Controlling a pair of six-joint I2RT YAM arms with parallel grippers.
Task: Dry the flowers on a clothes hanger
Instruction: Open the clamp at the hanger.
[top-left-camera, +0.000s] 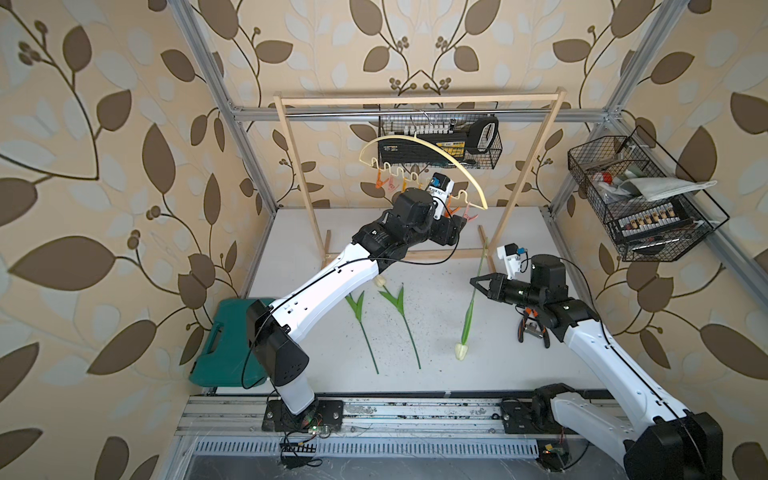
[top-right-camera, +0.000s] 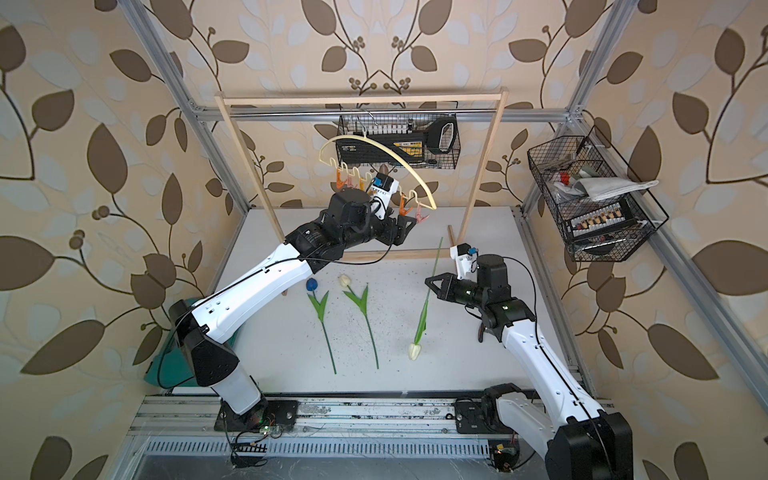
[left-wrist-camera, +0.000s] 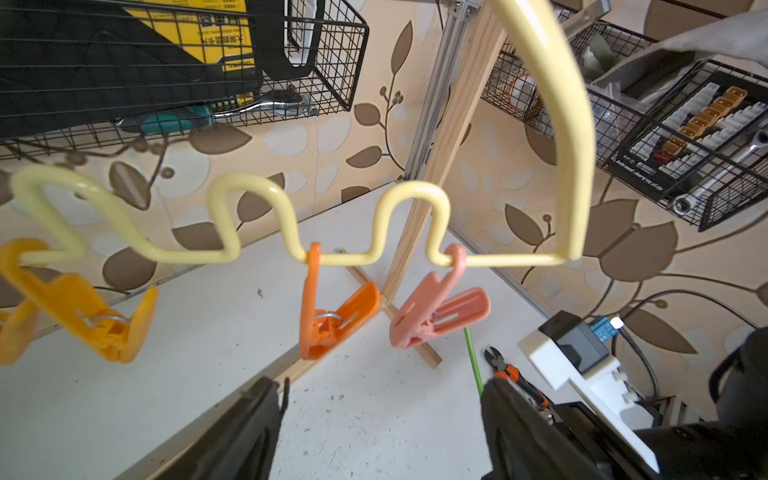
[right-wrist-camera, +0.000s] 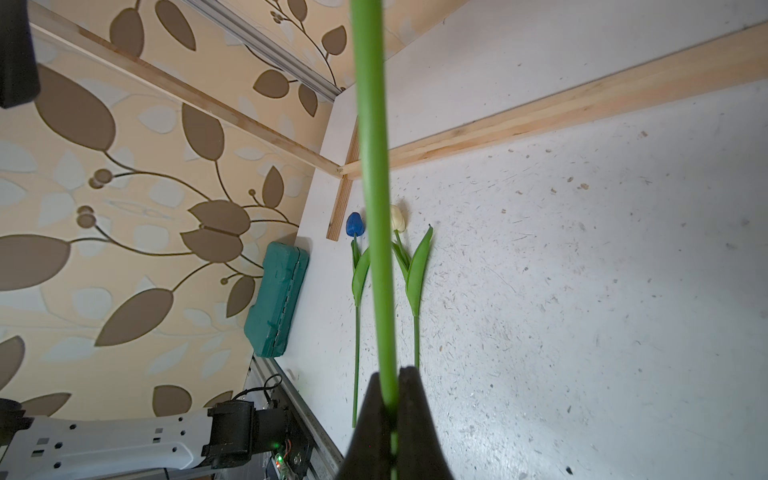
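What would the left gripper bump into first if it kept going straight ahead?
Probably the orange peg hanging from the clothes hanger. The open left gripper aims about between it and the pink peg, and the orange one looks nearer its line, though depth is unclear.

Arched plastic hanger (left-wrist-camera: 575, 158): cream-yellow. Plastic clip pegs: amber peg (left-wrist-camera: 95, 316), orange peg (left-wrist-camera: 332, 320), salmon-pink peg (left-wrist-camera: 432, 320). Artificial flowers, green stems and leaves: blue tulip (right-wrist-camera: 360, 270), cream-white tulip (right-wrist-camera: 417, 274), second cream-white tulip (top-left-camera: 468, 322). Flat tabletop (top-left-camera: 436, 291): white, dark-flecked. Wallpaper (top-left-camera: 104, 166): beige, brown leaf-and-vine print. Plastic case (right-wrist-camera: 278, 299): teal.
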